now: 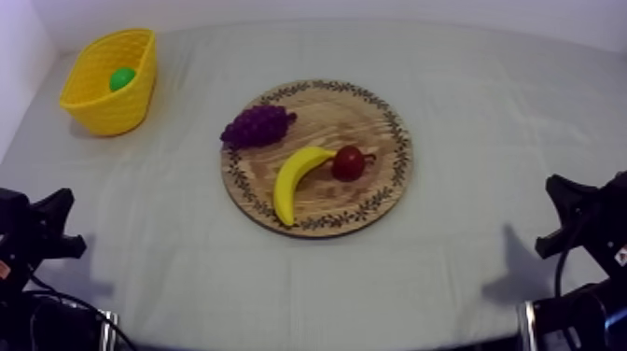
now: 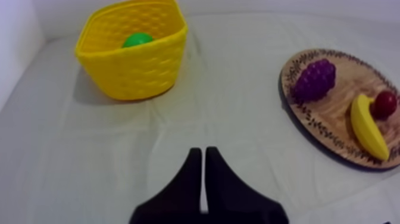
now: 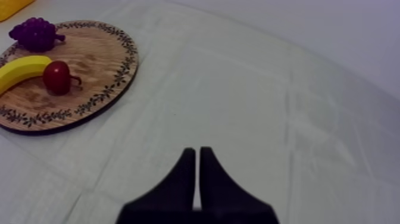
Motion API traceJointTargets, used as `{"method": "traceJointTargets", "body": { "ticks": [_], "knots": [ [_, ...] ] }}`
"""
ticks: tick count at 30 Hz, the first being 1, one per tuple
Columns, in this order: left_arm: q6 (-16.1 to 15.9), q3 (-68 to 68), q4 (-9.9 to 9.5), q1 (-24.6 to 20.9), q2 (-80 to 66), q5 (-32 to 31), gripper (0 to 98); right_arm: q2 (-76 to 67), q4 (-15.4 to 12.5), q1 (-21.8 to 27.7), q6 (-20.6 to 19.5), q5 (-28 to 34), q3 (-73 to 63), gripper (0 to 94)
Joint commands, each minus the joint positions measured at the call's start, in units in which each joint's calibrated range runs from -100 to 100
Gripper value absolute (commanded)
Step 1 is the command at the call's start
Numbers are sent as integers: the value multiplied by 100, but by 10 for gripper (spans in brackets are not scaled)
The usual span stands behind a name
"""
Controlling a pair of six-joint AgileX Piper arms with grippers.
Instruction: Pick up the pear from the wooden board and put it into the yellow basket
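Jaws both closed | 1 pear [image 1: 121, 78] in 1 basket [image 1: 117, 112] | 1 board [image 1: 336, 115]

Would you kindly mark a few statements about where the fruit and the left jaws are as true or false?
1. The pear lies inside the yellow basket. True.
2. The banana lies on the cloth beside the wooden board. False: it lies on the board, next to the small red fruit.
3. The grapes are on the board. True.
4. The left jaws stand open. False: they lie shut together, holding nothing.
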Motion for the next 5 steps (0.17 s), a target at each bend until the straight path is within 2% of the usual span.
{"method": "traceJointTargets", "body": {
  "ticks": [1,5],
  "knots": [
    [1180,130,-132,3,1,-414,0,-4,1,0,-2,2,-5,4],
    [1003,287,-255,3,0,-1045,0,-4,1,0,0,2,-5,4]
  ]
}}
